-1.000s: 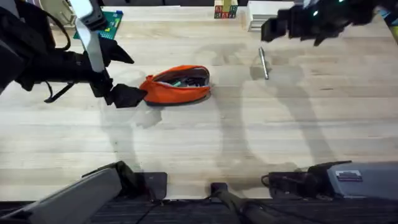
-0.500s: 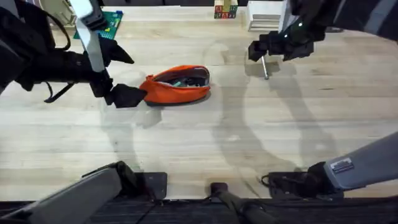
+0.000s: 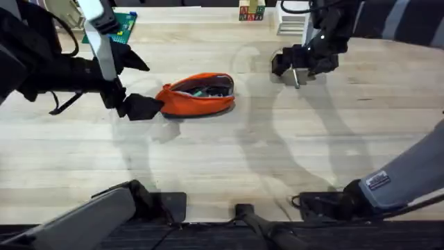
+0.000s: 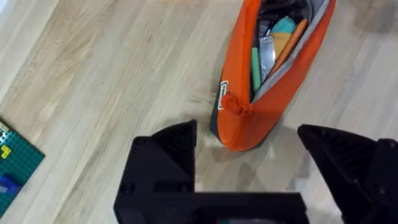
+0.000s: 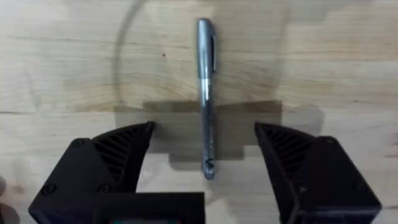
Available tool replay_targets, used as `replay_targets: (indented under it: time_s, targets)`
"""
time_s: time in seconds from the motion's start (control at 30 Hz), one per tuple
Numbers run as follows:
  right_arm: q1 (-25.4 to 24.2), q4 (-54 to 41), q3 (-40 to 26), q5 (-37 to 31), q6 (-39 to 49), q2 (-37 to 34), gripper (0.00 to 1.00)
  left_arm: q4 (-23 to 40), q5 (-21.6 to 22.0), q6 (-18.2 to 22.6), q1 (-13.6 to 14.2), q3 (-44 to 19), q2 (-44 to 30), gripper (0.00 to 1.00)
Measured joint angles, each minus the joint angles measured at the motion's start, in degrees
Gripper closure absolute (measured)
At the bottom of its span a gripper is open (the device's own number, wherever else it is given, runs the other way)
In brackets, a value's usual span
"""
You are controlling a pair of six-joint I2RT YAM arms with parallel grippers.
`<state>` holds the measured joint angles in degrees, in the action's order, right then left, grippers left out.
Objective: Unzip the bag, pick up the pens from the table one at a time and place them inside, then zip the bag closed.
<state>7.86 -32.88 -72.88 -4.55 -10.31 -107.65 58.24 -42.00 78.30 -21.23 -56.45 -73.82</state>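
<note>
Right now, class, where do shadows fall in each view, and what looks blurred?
Overhead: curved arm shadows cross the table. Right wrist: a dark shadow band lies under the silver pen. Left wrist: the bag casts a small shadow; the near black fingers look soft.

R hand (image 3: pixel 297 66) over pen (image 3: pixel 296 78) — bag (image 3: pixel 199 94) unzipped.

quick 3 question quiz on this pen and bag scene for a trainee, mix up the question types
1. True or false: the orange bag is zipped shut.
2. Which tool brackets the silver pen? A) left B) right
3. Fill in: the left tool sits at the bag's ____ end, open.

Key:
1. False: it gapes open with items inside.
2. B: the right tool is open, one finger on each side of the pen, which lies on the table.
3. zipper-pull
</note>
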Motion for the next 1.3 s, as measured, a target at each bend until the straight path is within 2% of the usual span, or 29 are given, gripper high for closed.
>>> replay_targets:
  time_s: [0.1, 0.13, 0.27, 0.33, 0.37, 0.7, 0.97, 1.1, 1.3]
  targets:
    - [0.00, 0.23, 0.11, 0.08, -0.24, 0.02, 0.035, 0.00, 0.00, 0.00, 0.00, 0.00, 0.00, 0.007]
    - [-0.13, 0.39, 0.31, -0.33, -0.30, 0.02, 0.140, -0.04, 0.00, 0.00, 0.00, 0.00, 0.00, 0.007]
    - [-0.28, 0.80, 0.37, -0.60, -0.43, 0.03, 0.709, -0.02, 0.02, 0.00, 0.00, 0.00, 0.00, 0.008]
    - [-0.31, 0.94, 0.37, -0.71, -0.52, 0.02, 0.914, -0.04, 0.02, 0.00, 0.00, 0.00, 0.00, 0.008]
    - [-0.36, 1.15, 0.35, -0.75, -0.63, 0.06, 0.947, -0.02, 0.00, 0.00, 0.00, 0.00, 0.00, 0.008]
    - [-0.37, 0.68, 1.17, 0.14, -0.63, 1.18, 0.965, -0.04, 0.02, 0.00, 0.00, 0.00, 0.00, 0.008]
    - [0.48, -0.02, 2.40, 1.18, 2.16, 9.92, 0.968, -0.04, 0.00, 0.00, 0.00, 0.00, 0.00, 0.008]
    - [2.94, 0.38, 2.40, 1.18, 5.63, 16.17, 0.968, -0.04, 0.00, 0.00, 0.00, 0.00, 0.00, 0.008]
    - [10.04, 1.60, 2.40, 1.20, 14.39, 24.09, 0.967, -0.07, 0.00, 0.00, 0.00, 0.00, 0.00, 0.008]
